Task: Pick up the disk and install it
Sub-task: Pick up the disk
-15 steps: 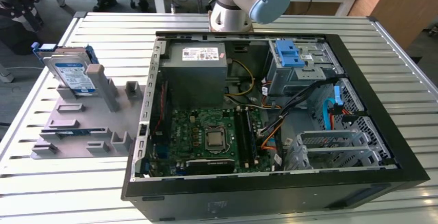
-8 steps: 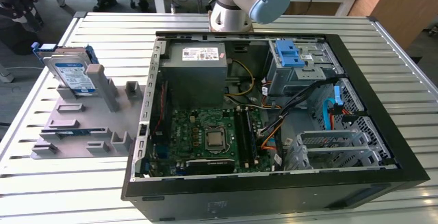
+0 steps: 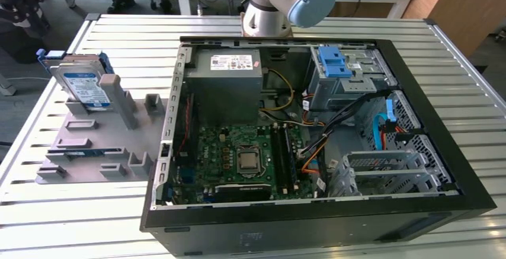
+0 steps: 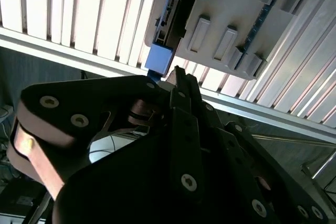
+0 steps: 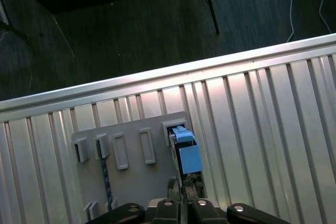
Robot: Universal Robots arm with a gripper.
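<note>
The disk point(image 3: 85, 84) stands on edge in a grey slotted holder point(image 3: 95, 143) on the slatted table, at the exterior view's left; its white-and-blue label faces out and a blue bracket frames it. In the first wrist view the disk point(image 5: 185, 150) appears edge-on in the holder point(image 5: 131, 145), straight beyond my gripper point(image 5: 184, 186). The gripper's fingers are pressed together with nothing between them. In the second wrist view the disk's blue end point(image 4: 158, 59) lies just past the gripper point(image 4: 177, 73), with a gap between them.
An open computer case point(image 3: 442, 202) lies on the table at the exterior view's middle and right. It holds a motherboard point(image 3: 237, 155), a grey power supply point(image 3: 229, 81), a drive bay with a blue latch point(image 3: 335, 64) and loose cables. The arm's base point(image 3: 273, 10) stands behind the case.
</note>
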